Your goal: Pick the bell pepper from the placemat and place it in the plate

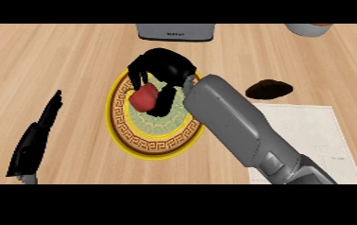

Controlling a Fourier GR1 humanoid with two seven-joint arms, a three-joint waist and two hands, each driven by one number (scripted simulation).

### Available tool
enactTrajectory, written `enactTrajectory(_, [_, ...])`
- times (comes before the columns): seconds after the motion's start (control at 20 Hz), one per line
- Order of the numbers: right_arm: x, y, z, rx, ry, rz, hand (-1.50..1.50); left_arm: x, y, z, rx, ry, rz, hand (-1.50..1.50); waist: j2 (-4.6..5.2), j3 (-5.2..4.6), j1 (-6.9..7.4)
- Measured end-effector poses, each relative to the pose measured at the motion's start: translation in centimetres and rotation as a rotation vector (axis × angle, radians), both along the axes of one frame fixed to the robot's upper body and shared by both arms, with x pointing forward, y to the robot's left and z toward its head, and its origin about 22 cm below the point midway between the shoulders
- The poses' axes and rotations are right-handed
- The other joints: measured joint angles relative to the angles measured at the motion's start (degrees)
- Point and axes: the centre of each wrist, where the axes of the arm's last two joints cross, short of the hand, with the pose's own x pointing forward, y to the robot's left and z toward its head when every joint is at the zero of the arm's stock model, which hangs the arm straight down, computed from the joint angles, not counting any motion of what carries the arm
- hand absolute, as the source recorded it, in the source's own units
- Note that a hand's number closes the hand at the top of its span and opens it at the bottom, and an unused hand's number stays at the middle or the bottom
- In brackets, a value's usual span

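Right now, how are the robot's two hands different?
The right hand hangs over the plate, fingers curled round the red bell pepper; the left hand holds nothing. The right hand sits mid-view; the left hand rests near the left edge, its fingers straight and pointing up. Both hands are black.

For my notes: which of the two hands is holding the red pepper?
The right hand, over the plate, fingers curled round the bell pepper; the left hand rests open.
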Motion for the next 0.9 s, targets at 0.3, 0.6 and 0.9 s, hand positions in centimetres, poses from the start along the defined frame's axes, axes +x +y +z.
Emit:
enactTrajectory(0.3, [-0.8, 0.8, -2.6, -0.003, 0.069, -0.077, -1.50, 0.1, -0.8, 0.1, -0.007, 0.002, -0.007, 0.00, 0.10, 0.01, 0.39])
enactTrajectory(0.6, [-0.2, 0.4, -2.2, 0.204, 0.126, -0.136, -1.50, 0.2, 0.1, -0.2, -0.010, -0.001, 0.005, 0.00, 0.14, 0.02, -0.07])
enactTrajectory(0.9, [2.2, -1.8, -1.0, 0.383, 0.197, -0.285, -1.50, 0.2, 0.8, 0.2, -0.005, 0.004, 0.019, 0.00, 0.04, 0.03, -0.92])
